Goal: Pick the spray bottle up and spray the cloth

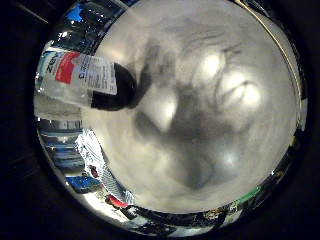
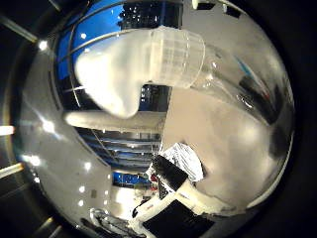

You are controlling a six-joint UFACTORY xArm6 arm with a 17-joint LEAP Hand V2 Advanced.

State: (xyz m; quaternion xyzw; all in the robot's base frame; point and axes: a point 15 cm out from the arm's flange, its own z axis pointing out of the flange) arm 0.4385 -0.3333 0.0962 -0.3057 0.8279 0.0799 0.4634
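Finger (image 2: 185,191) visible at the edge of the thumb-side view: white and black, reaching toward the table. It doesn't show any curl round the bottle. Can't tell how far the hand (image 2: 173,203) is open or whether it has a real hold.

Spray bottle (image 2: 148,62) is right up against the palm. The thumb-side view is filled by its white spray head and ribbed collar. The little-finger-side view shows the labelled clear body, with its dark base (image 1: 112,92) standing on the pale table (image 1: 210,125).

Step, my read: the pickup. Base looks to be still on the table, so not lifted yet.

Next move calls for a firm wrap on the neck or body, a straight lift, then aiming the nozzle at the cloth.

Cloth: the crumpled pale patterned piece (image 2: 184,159) at the table edge is probably it, hard to be sure.

Count: one bottle, one likely cloth, one hand.
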